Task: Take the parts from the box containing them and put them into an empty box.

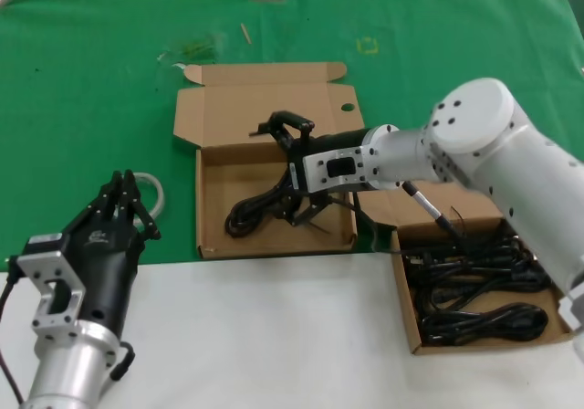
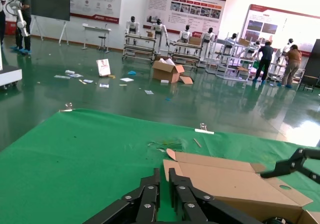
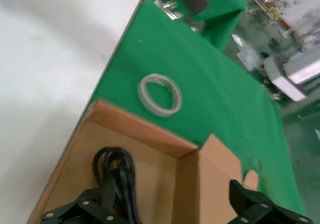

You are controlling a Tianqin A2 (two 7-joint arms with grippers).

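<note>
Parts: one black cable bundle (image 1: 265, 210) lying inside the empty box (image 1: 212, 199), long axis running left-right, plug end toward the left wall. Directly beneath the right pincer (image 1: 306, 167), fingers spread wide above it, gripping nothing. Remaining cables (image 1: 479, 290) coiled in the box containing them (image 1: 408, 313), near right on the counter (image 1: 228, 336). Left pincer (image 1: 123, 204) parked near left, fingers pressed together, empty. Tape roll (image 3: 159, 94) left of the empty box. Right arm clearly nearer; grasp of the bundle probably next.

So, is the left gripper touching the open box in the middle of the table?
Apart. In the head view the left gripper hangs over the green cloth, and a clear strip of cloth separates it from the box.
</note>
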